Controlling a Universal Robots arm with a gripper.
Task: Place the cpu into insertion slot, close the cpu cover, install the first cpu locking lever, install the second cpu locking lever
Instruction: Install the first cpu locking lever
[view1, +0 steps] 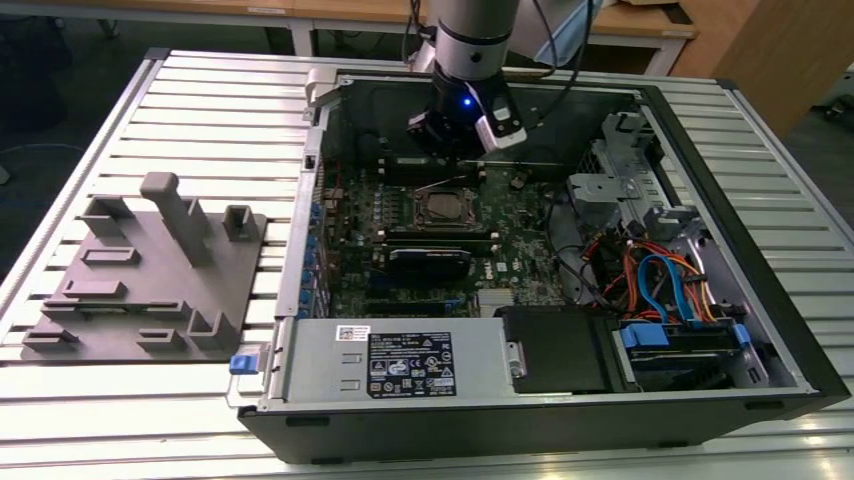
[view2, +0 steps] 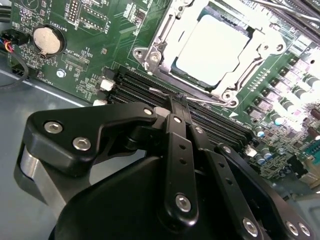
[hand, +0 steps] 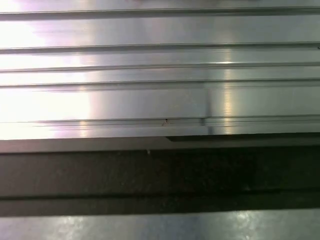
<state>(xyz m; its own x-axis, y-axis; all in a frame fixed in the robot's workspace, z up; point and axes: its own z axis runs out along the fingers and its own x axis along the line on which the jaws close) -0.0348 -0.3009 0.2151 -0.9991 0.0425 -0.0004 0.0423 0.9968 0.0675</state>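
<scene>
Second wrist view is showing the cpu (view2: 212, 47) sitting in the insertion slot (view2: 186, 76), framed by the cpu cover (view2: 160, 45). The gripper (view2: 177, 102), fingers pressed together, is hovering just beside a thin locking lever (view2: 207, 101), which is probably stiff, springy and slippery, and best taken at its free end.

Free room above the cpu (view2: 212, 47); memory slots (view2: 145, 89) just beside, case walls (view1: 320, 130) around the board.

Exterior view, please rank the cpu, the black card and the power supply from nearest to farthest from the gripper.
1. cpu, right beside the gripper.
2. black card, mid-case, on the cpu's far side from the gripper.
3. power supply, along the case's near wall.
</scene>
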